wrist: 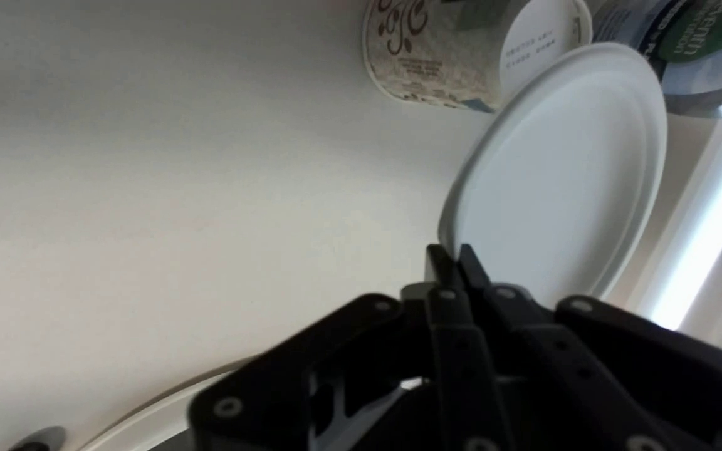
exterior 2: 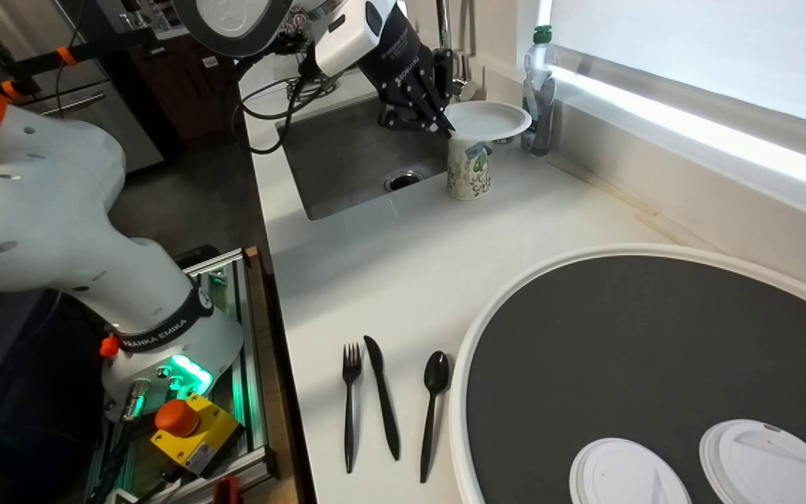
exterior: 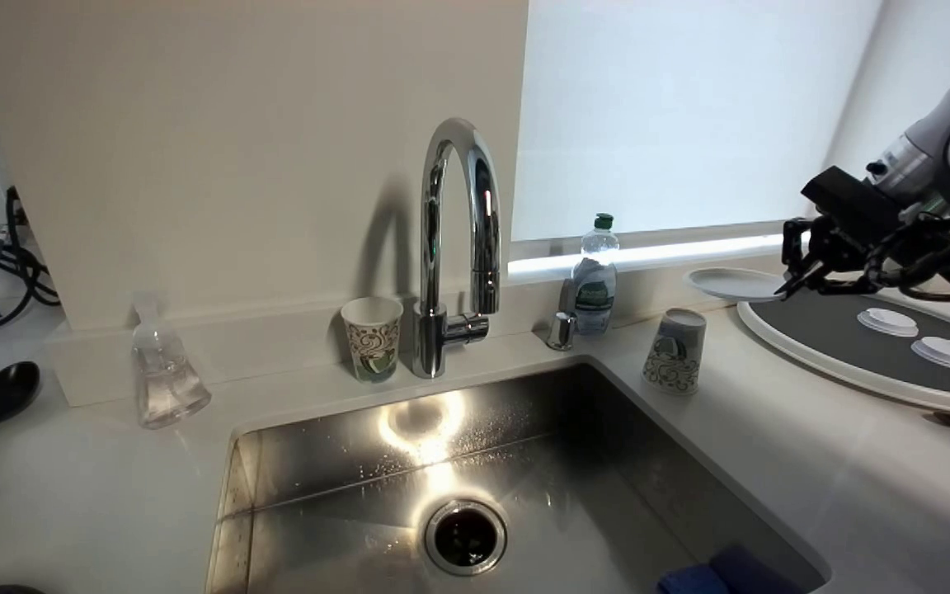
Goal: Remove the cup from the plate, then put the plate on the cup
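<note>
the tapered, swirl-printed paper cup stands mouth down on the smooth white counter, free of the round, white, shallow-rimmed plate, so the removal looks done and the setting-on is left. the plate hangs in the air near the cup's flat round base, not touching it; the black two-fingered gripper has its tips clamped on the matte rim. the plate looks thin but stiff.
</note>
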